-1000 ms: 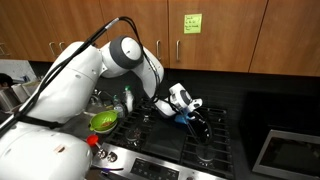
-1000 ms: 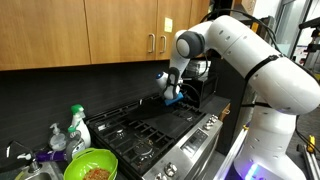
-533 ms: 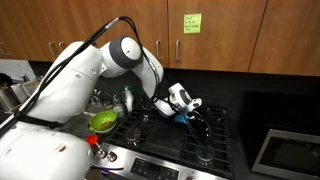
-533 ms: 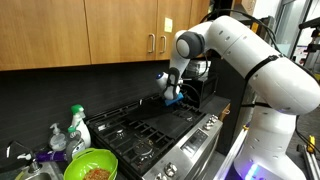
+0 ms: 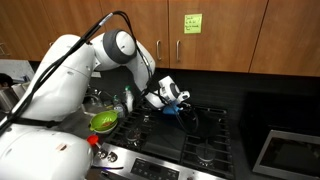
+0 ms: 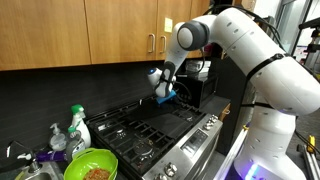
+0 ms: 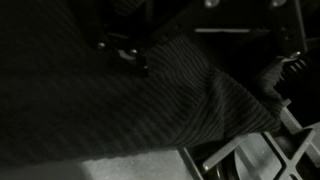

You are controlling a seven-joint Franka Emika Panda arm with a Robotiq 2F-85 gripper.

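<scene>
One stove (image 5: 205,140) stands in both exterior views. One dark cloth (image 7: 120,100) lies on the stove in the wrist view. Beside the stove stand three bottles, one tall bottle (image 6: 78,124) and two small bottles (image 6: 57,137). One green bowl (image 5: 103,123) sits just beside the stove. Above the stove there are one yellow note (image 5: 192,22) and two handles (image 6: 153,42) side by side. One arm (image 5: 75,70) reaches over the stove.

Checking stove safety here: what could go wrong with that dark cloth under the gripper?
1. The dark striped cloth lies draped over the stove grates; a lit burner could scorch it.
2. The gripper hangs close above it, so a finger might snag the fabric.
3. The green bowl sits beside the stove and could get knocked.
</scene>
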